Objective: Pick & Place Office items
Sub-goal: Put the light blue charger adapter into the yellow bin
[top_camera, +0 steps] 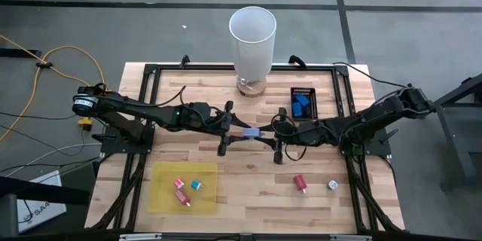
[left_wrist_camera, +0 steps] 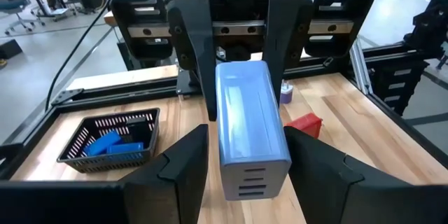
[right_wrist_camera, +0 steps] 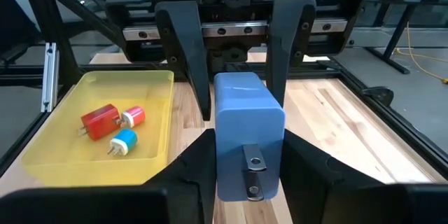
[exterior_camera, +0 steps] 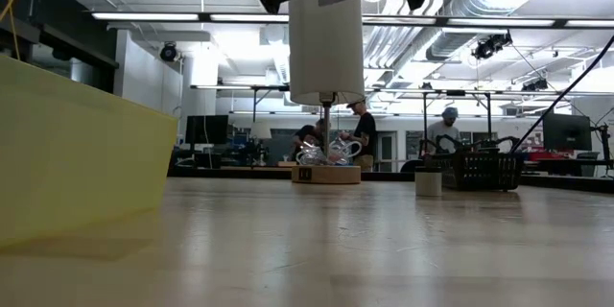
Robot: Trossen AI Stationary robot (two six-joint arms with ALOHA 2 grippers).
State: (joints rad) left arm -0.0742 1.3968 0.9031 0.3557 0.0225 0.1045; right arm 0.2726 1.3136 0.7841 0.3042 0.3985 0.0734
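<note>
**Both arms on one pale blue block at mid-counter**

I see the left gripper (top_camera: 235,129) and the right gripper (top_camera: 269,132) meeting nose to nose above the middle of the counter (top_camera: 256,196). Between them hangs a pale blue block (top_camera: 251,132), clear of the wood.

Left jaws: part open around one end of the block (left_wrist_camera: 246,136), one finger (left_wrist_camera: 183,164) on each long side. Right jaws: closed on the opposite end (right_wrist_camera: 246,133), the end that carries a small metal clip. Each arm's wrist view shows the other arm's fingers at the far end of the same block.

Positions relative to the jaws:
- Behind the left jaws, toward the near edge of the counter, lies the yellow tray (top_camera: 183,187) with a red block (right_wrist_camera: 100,121), a red-and-white cylinder (right_wrist_camera: 131,117) and a blue-and-white cylinder (right_wrist_camera: 124,141).
- Behind the right jaws, toward the far edge, sits the black basket (top_camera: 303,103) holding blue pieces (left_wrist_camera: 110,144).
- Below the right arm rest a red piece (top_camera: 300,183) and a whitish round piece (top_camera: 331,185), well apart from either jaws.
- Beyond the meeting point stands the tall white cylinder (top_camera: 252,41).
</note>
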